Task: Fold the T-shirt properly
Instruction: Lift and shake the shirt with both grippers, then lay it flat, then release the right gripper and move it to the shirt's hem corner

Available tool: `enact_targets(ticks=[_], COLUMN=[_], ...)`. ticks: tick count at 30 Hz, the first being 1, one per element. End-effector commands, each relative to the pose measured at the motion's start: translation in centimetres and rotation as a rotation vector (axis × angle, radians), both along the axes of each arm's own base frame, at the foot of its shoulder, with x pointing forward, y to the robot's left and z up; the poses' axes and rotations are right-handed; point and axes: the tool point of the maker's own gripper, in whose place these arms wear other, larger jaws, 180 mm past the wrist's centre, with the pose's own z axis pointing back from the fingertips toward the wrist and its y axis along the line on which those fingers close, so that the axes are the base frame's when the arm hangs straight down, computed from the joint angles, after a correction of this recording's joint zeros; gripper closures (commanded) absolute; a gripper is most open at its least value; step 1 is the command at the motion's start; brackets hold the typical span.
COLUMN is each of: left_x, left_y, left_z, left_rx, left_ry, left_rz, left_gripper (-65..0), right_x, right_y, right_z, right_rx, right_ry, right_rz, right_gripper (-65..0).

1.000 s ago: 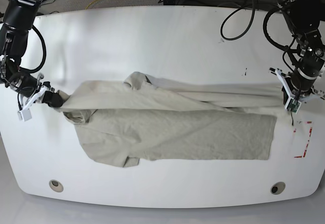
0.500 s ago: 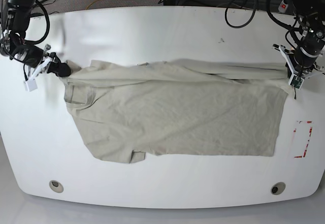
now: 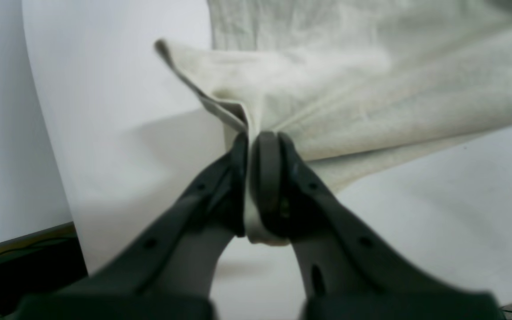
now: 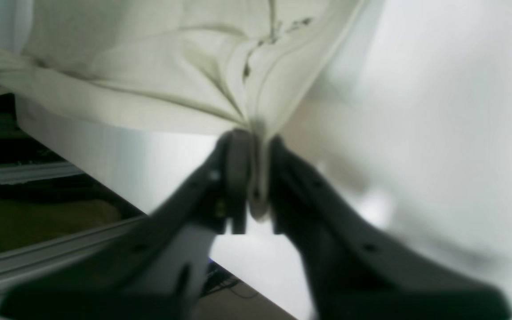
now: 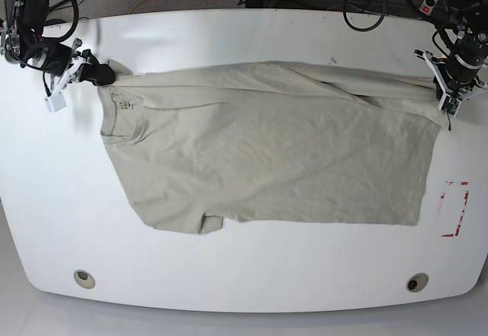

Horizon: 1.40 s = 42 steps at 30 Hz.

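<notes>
The khaki-beige T-shirt (image 5: pixel 259 145) lies spread wide over the white table (image 5: pixel 252 39), neck at the left with its small dark label (image 5: pixel 124 106) showing. My right gripper (image 5: pixel 103 75) holds the shirt's far left corner near the collar. In the right wrist view the cloth (image 4: pixel 149 66) is pinched between the right gripper's (image 4: pixel 258 138) fingers. My left gripper (image 5: pixel 442 96) holds the far right corner at the hem. The left wrist view shows the left gripper (image 3: pixel 252 140) shut tight on a fold of fabric (image 3: pixel 349 89). Both held corners are lifted slightly.
Red tape marks (image 5: pixel 455 208) sit on the table just right of the hem. Two round holes (image 5: pixel 85 278) (image 5: pixel 417 281) lie near the front edge. Cables (image 5: pixel 358 8) hang behind the far edge, close to both arms.
Both grippers have pulled the shirt's held edge toward the far side of the table. The folded-over layer still runs along the far edge and the held corners are still off the table.
</notes>
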Motion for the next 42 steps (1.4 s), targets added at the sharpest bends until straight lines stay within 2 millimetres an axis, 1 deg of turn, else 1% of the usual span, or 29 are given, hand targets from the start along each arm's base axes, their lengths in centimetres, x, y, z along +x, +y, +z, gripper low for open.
enact_targets(ticks=[1,2,4,5,6,8,11,13,14,15,17,19,21,22,23,24,25,28,30,32,35,37,39,42], left_x=[0.4,0.4,0.3,0.2,0.2,0.2,0.3,0.6,0.6,0.8,2.0,2.4,2.7,2.7,2.8,3.3,3.5,3.7,3.7,3.5,3.3,3.2,2.6,1.9], left_y=[0.5,0.4,0.5,0.6,0.6,0.7,0.6,0.6,0.7,0.9,0.7,0.7,0.8,0.9,0.9,1.0,1.1,1.4,1.5,1.8,2.1,2.0,2.3,2.7], left_z=[0.9,0.9,0.7,0.5,0.4,0.3,0.5,1.2,1.6,2.2,3.8,4.5,5.3,5.6,6.0,6.7,7.1,8.0,8.5,9.3,10.5,11.2,11.2,11.2], left_rx=[0.022,0.02,0.017,0.014,0.009,0.007,0.007,0.016,0.018,0.015,-0.029,-0.059,-0.093,-0.101,-0.112,-0.128,-0.135,-0.159,-0.18,-0.211,-0.267,-0.302,-0.331,-0.364], left_ry=[-0.026,-0.026,-0.021,-0.016,-0.014,-0.01,-0.017,-0.039,-0.05,-0.071,-0.143,-0.178,-0.216,-0.229,-0.245,-0.274,-0.291,-0.33,-0.353,-0.391,-0.448,-0.477,-0.473,-0.449], left_rz=[0.001,0.001,0.004,0.007,0.01,0.011,0.007,0.006,0.011,0.019,0.023,0.029,0.038,0.041,0.042,0.043,0.046,0.057,0.062,0.075,0.085,0.083,0.098,0.117], left_gripper=[-7.2,-10.1,-15.1,-19.2,-22.4,-27.8,-32.4,-32.5,-32.6,-32.6,-32.6,-32.6,-32.6,-32.6,-32.6,-32.6,-32.6,-32.6,-32.6,-32.6,-32.6,-32.6,-32.6,-32.6], right_x=[0.7,0.6,0.6,0.7,1.0,1.5,2.3,2.9,3.6,4.3,6.0,7.2,8.6,9.2,10.1,11.1,11.6,14.1,15.3,17.0,18.5,19.1,19.7,20.1], right_y=[-0.7,-0.6,-0.6,-0.8,-1.2,-1.4,-1.7,-2.1,-2.2,-2.0,-2.2,-2.6,-2.8,-2.8,-3.0,-3.2,-3.2,-3.6,-3.6,-3.5,-3.6,-3.6,-3.5,-3.4], right_z=[1.4,1.3,1.3,1.5,2.0,3.0,4.3,5.0,5.4,5.2,4.9,4.7,3.9,3.8,3.7,3.5,3.2,3.6,3.7,4.1,4.2,3.9,3.7,2.9], right_rx=[-0.021,-0.019,-0.018,-0.018,-0.025,-0.031,-0.038,-0.044,-0.043,-0.032,-0.042,-0.069,-0.107,-0.123,-0.146,-0.174,-0.189,-0.26,-0.294,-0.315,-0.312,-0.292,-0.263,-0.231], right_ry=[-0.041,-0.04,-0.039,-0.047,-0.066,-0.107,-0.159,-0.185,-0.2,-0.205,-0.217,-0.22,-0.208,-0.21,-0.209,-0.202,-0.198,-0.2,-0.201,-0.205,-0.204,-0.201,-0.204,-0.193], right_rz=[0.007,0.007,0.006,-0.002,-0.012,-0.028,-0.046,-0.058,-0.065,-0.078,-0.099,-0.109,-0.119,-0.121,-0.126,-0.13,-0.128,-0.131,-0.13,-0.135,-0.155,-0.172,-0.19,-0.213], right_gripper=[-18.9,-24.7,-33.1,-37.7,-40.0,-41.7,-41.9,-41.9,-41.9,-41.7,-41.7,-41.7,-41.7,-41.7,-41.7,-41.7,-41.7,-41.7,-41.7,-41.7,-41.7,-41.7,-41.7,-41.7])
